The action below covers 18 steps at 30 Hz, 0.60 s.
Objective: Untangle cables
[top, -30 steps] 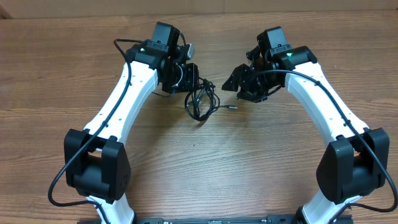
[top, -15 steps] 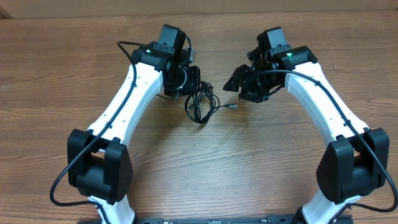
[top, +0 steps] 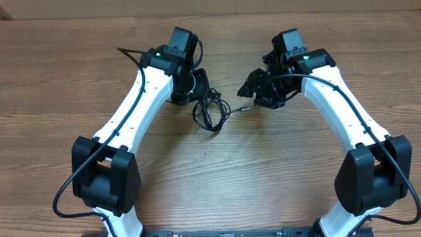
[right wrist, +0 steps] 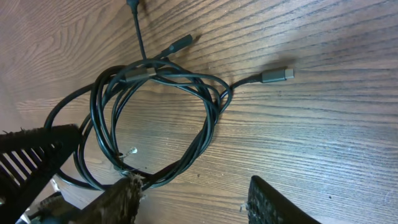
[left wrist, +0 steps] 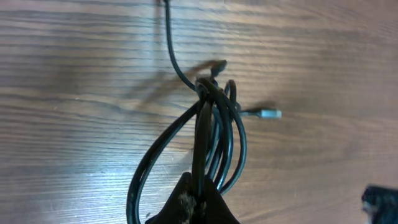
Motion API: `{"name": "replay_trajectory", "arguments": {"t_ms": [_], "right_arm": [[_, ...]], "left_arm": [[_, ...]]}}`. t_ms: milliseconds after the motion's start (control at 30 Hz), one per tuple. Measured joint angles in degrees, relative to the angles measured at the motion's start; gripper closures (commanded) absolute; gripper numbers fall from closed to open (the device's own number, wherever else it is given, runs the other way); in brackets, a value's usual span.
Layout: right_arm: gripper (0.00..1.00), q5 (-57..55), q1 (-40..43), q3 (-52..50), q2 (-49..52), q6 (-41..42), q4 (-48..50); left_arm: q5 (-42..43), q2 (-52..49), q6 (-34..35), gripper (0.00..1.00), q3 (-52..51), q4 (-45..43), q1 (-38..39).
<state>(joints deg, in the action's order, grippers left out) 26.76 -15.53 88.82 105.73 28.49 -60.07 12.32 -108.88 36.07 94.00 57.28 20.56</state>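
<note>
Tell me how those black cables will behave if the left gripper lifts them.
Probably floppy: the cables curve in loose loops out of the shut left gripper. Likely light, being thin cord. The loops may lift as one clump, since strands cross over each other near the silver-tipped plug.

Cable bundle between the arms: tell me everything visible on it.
The cables are thin black cords, matte and rubbery-looking, wound into a loose tangled coil of several overlapping loops. One free end sticks out with a silver-tipped plug; a darker plug end lies by the coil's rim. The coil hangs from the left tool above the wooden table between the arms. The left tool is shut on several strands at one edge. The right tool stands open beside it, gripping nothing.
</note>
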Motion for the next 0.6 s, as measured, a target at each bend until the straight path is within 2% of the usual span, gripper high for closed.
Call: {"name": "replay_trajectory", "arguments": {"t_ms": [200, 433, 467, 600], "right_arm": [[0.46, 0.0, 0.0, 0.0, 0.0, 0.0, 0.0], [0.46, 0.0, 0.0, 0.0, 0.0, 0.0, 0.0], [0.46, 0.0, 0.0, 0.0, 0.0, 0.0, 0.0], [0.46, -1.1, 0.0, 0.0, 0.0, 0.0, 0.1]], "left_arm": [[-4.6, 0.0, 8.2, 0.96, -0.2, 0.0, 1.3], [-5.5, 0.0, 10.3, 0.95, -0.3, 0.0, 1.6], [-5.4, 0.0, 10.0, 0.91, -0.3, 0.0, 1.6], [-5.0, 0.0, 7.3, 0.63, -0.3, 0.0, 1.6]]}}
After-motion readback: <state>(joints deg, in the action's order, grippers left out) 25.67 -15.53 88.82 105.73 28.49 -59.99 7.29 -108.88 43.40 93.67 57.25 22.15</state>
